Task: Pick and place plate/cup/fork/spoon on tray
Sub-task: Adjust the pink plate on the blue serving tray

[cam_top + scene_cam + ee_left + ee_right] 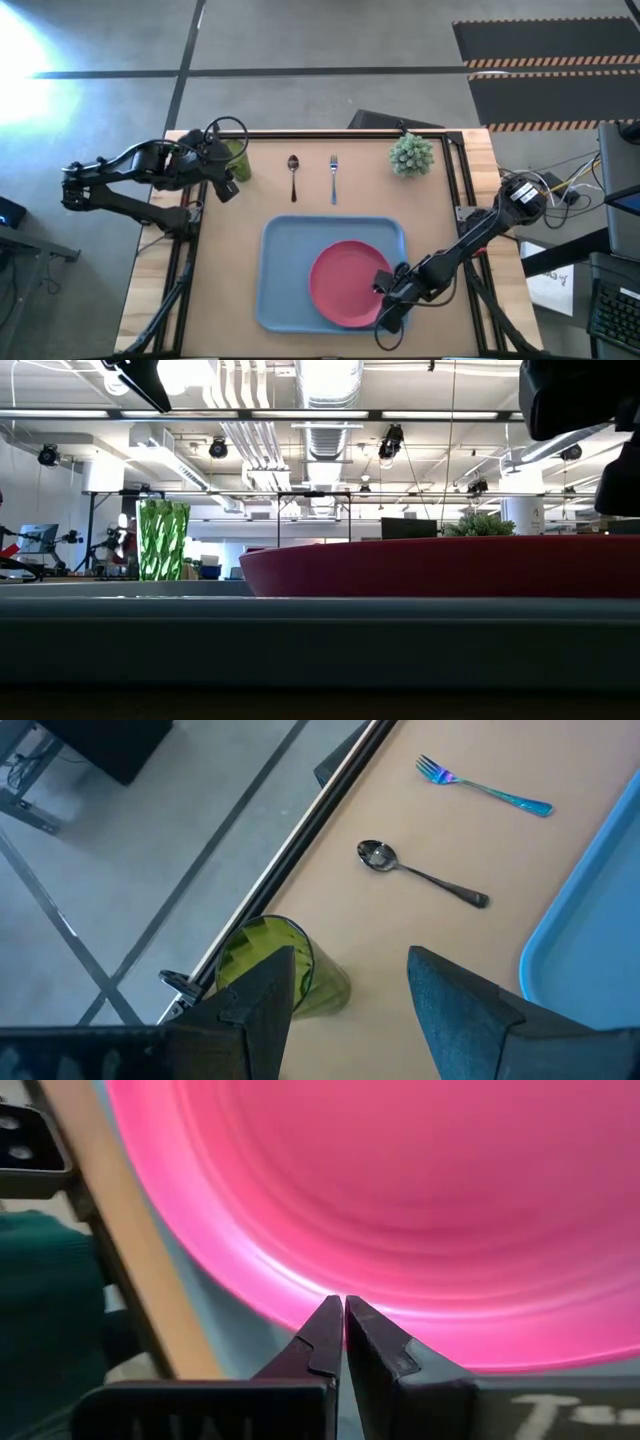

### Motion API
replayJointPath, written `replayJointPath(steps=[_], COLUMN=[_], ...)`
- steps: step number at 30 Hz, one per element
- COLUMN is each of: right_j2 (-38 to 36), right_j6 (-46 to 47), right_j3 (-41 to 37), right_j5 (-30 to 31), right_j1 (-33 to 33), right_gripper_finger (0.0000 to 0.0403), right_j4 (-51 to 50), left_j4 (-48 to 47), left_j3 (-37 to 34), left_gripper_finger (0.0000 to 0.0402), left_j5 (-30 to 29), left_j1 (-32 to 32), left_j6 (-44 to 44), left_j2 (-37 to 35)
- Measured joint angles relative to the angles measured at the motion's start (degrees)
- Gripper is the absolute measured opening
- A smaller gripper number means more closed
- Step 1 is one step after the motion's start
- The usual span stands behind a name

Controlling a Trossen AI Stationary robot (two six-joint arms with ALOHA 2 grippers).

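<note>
Cup pick-up: left pincer (226, 182) apart, beside cup (237, 158).
Straddle cup squarely; right pincer (385, 297) together at plate (347, 283).

The left arm reaches to the far left part of the worktop (250, 200), its left claw (228, 180) partly open. The right arm stretches toward the near edge, its right claw (388, 300) pressed fully together, tips touching.

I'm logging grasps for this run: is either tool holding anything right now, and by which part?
Nothing is held. The right tool is shut at the plate's rim; the left tool is open by the cup.
</note>
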Motion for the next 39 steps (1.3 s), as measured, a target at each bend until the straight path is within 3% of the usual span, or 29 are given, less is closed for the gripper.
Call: replayJointPath(steps=[7, 39], right_j2=[0.23, 0.25], right_j6=[-1.26, 2.14], right_j3=[-0.07, -0.21], right_j5=[3.77, 2.62], right_j1=[-0.5, 2.65], right_gripper_finger=[0.0009, 0.0009], right_j4=[-0.33, -0.48], left_j4=[-0.01, -0.02], left_j3=[0.0, 0.0], left_gripper_finger=[0.0178, 0.0178], left_j5=[0.15, 0.18], left_j1=[0.0, 0.0], left_j6=[-1.1, -1.21], left_j2=[0.0, 0.0])
